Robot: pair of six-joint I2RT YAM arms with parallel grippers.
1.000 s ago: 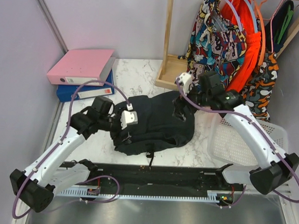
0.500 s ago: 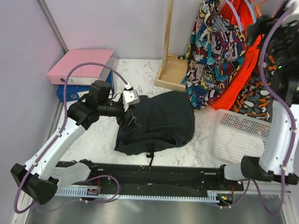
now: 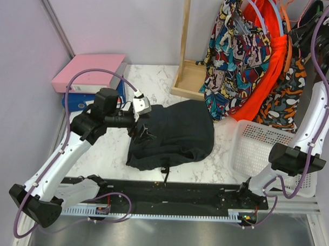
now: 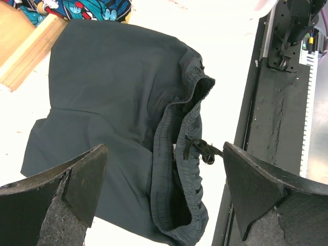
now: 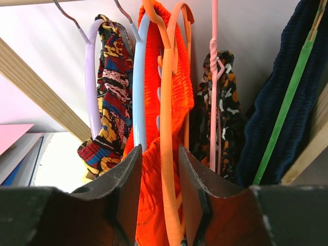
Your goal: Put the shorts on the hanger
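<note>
Orange hanger (image 5: 166,128) now stands between narrowing jaws of the right gripper (image 5: 159,151) — grip unclear; left gripper (image 4: 164,148) hangs spread wide over the shorts (image 4: 113,92).

Pale lilac walls (image 3: 130,24) enclose a white, marble-patterned desk (image 3: 155,82). A light wooden rack (image 3: 185,32) stands at the back, its base on the desk. In the far left corner a pink binder (image 3: 90,72) lies on a blue binder (image 3: 74,104). The light is soft and even.

Bright, even light; soft shadows, sharp focus.
</note>
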